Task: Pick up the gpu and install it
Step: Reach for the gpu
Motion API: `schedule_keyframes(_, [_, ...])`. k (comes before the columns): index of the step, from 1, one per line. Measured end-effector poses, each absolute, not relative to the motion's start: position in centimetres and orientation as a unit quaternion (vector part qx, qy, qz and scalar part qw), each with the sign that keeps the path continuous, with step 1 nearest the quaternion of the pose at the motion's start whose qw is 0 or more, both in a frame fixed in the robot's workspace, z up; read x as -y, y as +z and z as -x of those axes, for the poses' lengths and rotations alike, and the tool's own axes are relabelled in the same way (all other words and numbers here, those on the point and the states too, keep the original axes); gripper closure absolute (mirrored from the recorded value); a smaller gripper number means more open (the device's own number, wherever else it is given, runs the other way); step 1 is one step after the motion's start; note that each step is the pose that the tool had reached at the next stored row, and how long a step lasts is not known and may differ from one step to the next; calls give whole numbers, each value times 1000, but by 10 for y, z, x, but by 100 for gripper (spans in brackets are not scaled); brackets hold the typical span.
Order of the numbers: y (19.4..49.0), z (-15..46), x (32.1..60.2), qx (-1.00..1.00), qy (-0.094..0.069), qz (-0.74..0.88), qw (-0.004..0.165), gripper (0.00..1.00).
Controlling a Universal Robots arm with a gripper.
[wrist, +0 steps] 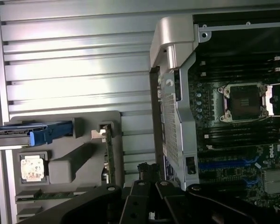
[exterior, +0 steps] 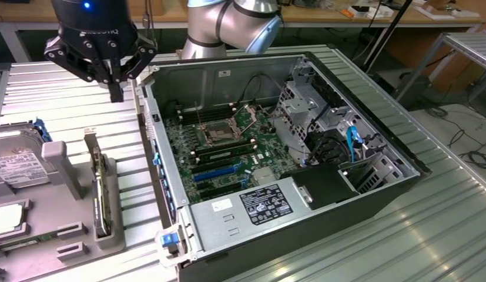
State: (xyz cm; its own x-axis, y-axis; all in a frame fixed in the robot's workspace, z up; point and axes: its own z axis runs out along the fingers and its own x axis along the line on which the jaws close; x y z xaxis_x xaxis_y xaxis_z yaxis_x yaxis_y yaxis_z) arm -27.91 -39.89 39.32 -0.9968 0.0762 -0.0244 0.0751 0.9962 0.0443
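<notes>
Entry, gpu install, remote station.

The ribbed metal table (exterior: 431, 235) carried everything. The open computer case (exterior: 227, 76) lay on its side across the middle and the exterior view's right. Its side panel was off, I judged so that cards could be lowered in from above. Inside, the motherboard (exterior: 251, 141) faced up. Its blue expansion slots (exterior: 215, 173) looked unoccupied, so I logged the install as not yet done.

On the exterior view's left, just beside the case, sat the grey holder tray (exterior: 70, 205). A silver labelled hard drive (exterior: 15, 167) rested in one of its compartments.

The gpu (exterior: 97, 182) stood on edge in a narrow slot of that tray. It was upright, with its silver bracket at the end farther from the camera. I took the standing pose to be deliberate: it leaves the top edge free for a pinch from above. The wrist view showed the card edge-on, beside the case's outer wall and apart from it.

The gripper (exterior: 116, 88) hung pointing straight down, above bare table between the tray and the case's rear corner. Its fingers were clenched together on nothing. It touched neither card nor case, and the gpu sat lower and nearer the camera, well apart from the fingertips.

My judgement: the pick had not begun, and the card was untouched in its slot.
</notes>
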Motion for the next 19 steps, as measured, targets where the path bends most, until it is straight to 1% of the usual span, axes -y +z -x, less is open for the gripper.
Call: schedule_keyframes(19, [393, 312, 399, -999, 22, -38, 13, 89])
